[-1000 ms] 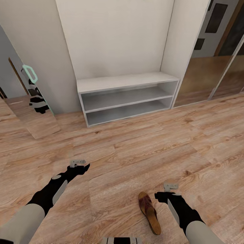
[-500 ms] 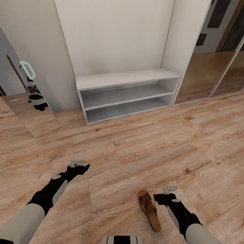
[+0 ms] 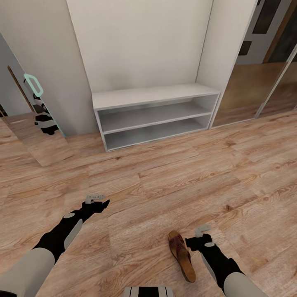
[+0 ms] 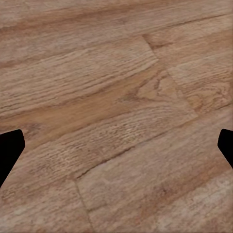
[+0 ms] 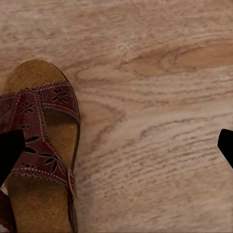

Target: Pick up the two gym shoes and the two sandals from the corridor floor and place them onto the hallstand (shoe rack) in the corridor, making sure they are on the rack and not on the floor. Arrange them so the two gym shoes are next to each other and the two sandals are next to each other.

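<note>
A: Where is the sandal [image 3: 182, 255]?

B: It lies flat on the wood floor [image 3: 165, 185], near the robot's base, just beside the right tool [image 3: 199, 235]. From the right wrist it [image 5: 41, 150] shows dark reddish-brown straps with a cut flower pattern and a tan footbed.

A: Is the right tool on it?

B: No. It hangs above the floor beside the sandal, fingers spread wide; one dark fingertip [image 5: 9, 150] sits over the strap in the wrist picture, the other at the far edge over bare planks.

A: And the left tool [image 3: 95, 201]?

B: Held out over bare floor, well apart from the sandal. Its wrist picture shows planks [image 4: 116, 116] with a fingertip [image 4: 9, 150] at each side, so it stands apart too.

A: What about the rack?

B: A low white shoe rack [image 3: 154, 113] with two open shelves stands against the wall ahead, well away from both arms. A mirrored panel [image 3: 35, 119] to its left reflects part of the robot.
</note>
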`<state>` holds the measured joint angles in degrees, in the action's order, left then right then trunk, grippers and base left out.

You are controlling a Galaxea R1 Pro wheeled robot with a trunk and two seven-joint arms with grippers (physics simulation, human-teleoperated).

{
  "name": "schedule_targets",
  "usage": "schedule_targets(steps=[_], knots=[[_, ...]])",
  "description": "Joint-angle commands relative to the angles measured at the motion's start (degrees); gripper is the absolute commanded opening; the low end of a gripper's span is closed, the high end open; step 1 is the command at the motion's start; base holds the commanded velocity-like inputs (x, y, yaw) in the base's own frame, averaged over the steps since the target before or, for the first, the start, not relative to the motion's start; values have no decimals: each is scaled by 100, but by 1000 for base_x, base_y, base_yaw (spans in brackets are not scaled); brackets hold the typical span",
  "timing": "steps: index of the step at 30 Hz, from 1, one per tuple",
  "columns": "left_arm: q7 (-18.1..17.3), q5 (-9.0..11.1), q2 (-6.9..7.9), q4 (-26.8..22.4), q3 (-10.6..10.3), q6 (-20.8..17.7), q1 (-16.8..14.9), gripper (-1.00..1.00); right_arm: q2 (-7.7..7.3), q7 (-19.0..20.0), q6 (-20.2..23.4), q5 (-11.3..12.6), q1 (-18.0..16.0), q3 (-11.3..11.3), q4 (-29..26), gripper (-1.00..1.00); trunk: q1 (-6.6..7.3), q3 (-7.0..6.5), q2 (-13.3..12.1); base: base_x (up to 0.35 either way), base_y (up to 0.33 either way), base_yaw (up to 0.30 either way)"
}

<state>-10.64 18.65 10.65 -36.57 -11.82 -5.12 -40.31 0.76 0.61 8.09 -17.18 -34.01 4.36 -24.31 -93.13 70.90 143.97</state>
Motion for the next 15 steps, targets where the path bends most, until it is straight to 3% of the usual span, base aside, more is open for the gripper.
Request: schedule_targets(steps=[1, 5, 7, 15], knots=[[1, 60, 7, -8, -22, -32, -1, 100, 71, 9, 26, -57, -1, -151, 5, 100, 1, 4, 2, 0, 0, 0], [1, 60, 7, -8, -22, -32, 2, 100, 196, 4, 29, -57, -1, -607, 15, 100, 1, 4, 2, 0, 0, 0], [1, 60, 7, -8, -23, -32, 1, 100, 214, 7, 29, -57, -1, -704, 17, 100, 1, 4, 2, 0, 0, 0], [0, 60, 7, -8, -23, -32, 1, 100, 237, 9, 34, -51, -1, -802, 9, 100, 1, 4, 2, 0, 0, 0]])
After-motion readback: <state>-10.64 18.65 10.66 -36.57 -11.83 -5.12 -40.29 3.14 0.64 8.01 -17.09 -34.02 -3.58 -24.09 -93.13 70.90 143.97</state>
